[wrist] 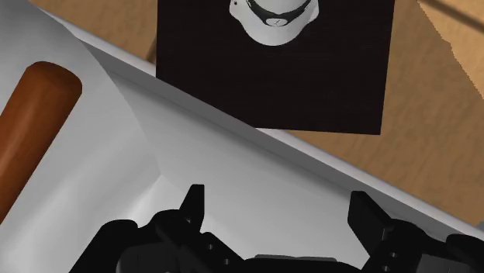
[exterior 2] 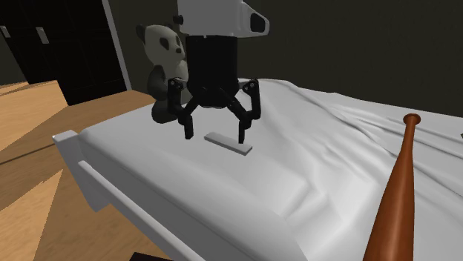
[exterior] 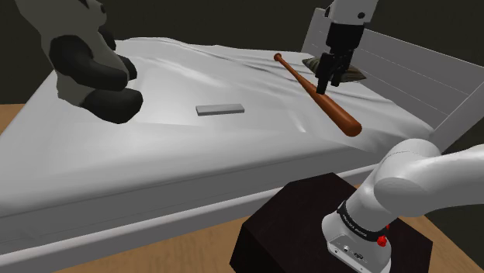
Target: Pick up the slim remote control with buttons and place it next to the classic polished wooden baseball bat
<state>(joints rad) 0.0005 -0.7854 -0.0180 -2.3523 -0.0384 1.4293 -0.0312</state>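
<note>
The remote control [exterior: 220,109] is a flat grey slab lying on the white bed [exterior: 155,159], about mid-mattress, with bare sheet all around it. Nothing touches or covers it. Toward the shoulder view's left, a black-and-white panda plush [exterior: 89,66] sits on the bed, near the remote but apart from it. Toward that view's right, well apart from the remote, the reddish-brown baseball bat [exterior: 318,95] lies slantwise on the sheet. Its knob points toward the far edge [exterior: 403,70] and its thick end toward the near edge.

The gripper [exterior: 326,81] hangs above the bed's near edge, beside the bat, clear of the sheet. Its fingers are spread wide and hold nothing. Beside the bat lies a dark flat thing [exterior: 355,74] that I cannot identify.

The second exterior view looks along the bed the other way. The gripper [exterior 2: 214,139] is close to the camera, so its spread fingers seem to frame the remote [exterior 2: 228,143], with the panda [exterior 2: 165,55] beyond. The bat [exterior 2: 397,200] rises along that view's right edge.

The wrist view shows the bed's near edge from above. Past the two black fingers [wrist: 194,200] are the bat's thick end [wrist: 31,124], the mattress edge, the dark stand [wrist: 271,85] and wooden floor [wrist: 434,70].
</note>
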